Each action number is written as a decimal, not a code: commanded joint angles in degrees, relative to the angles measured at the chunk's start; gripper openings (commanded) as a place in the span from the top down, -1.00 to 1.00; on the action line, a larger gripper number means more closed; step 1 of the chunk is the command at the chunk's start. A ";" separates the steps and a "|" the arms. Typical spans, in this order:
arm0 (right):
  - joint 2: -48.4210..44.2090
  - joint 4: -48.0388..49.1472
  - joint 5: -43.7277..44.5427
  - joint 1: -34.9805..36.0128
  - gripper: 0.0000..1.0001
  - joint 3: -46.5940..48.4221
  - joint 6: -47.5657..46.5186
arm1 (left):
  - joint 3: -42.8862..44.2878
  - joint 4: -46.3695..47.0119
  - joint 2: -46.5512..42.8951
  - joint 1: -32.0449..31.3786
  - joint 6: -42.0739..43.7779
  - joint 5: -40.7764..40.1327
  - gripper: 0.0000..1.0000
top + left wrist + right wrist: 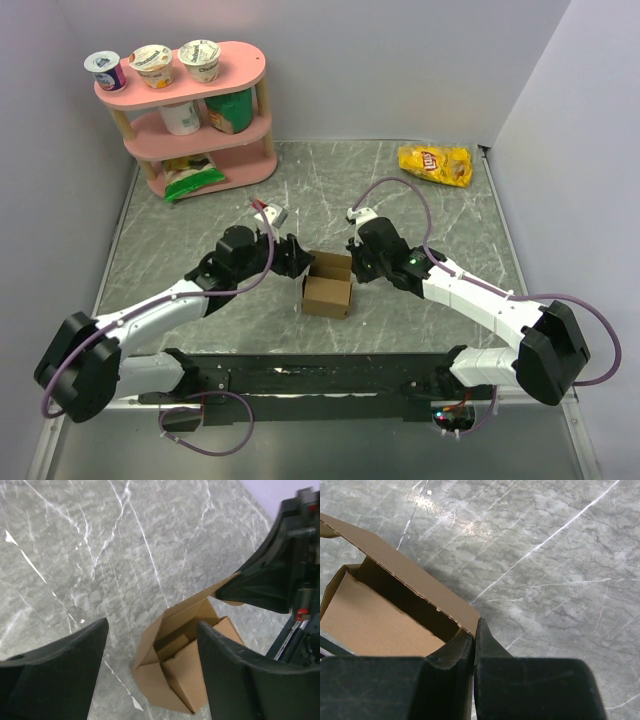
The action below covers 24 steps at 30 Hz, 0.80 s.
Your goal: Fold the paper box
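While holding the paper box (328, 290) open, right hand (475, 625): clamped on its flap (415, 585).
Left hand (152, 630): apart, flanking it.

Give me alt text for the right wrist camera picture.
The right gripper, jaws shut, pinches the corner of an open flap on the brown paper box, which sits on a grey marbled table.
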 commanded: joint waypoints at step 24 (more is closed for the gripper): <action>1.88 0.59 2.34 1.44 1.00 3.22 1.66 | 14.72 -16.40 10.52 -13.04 -11.87 -21.70 0.54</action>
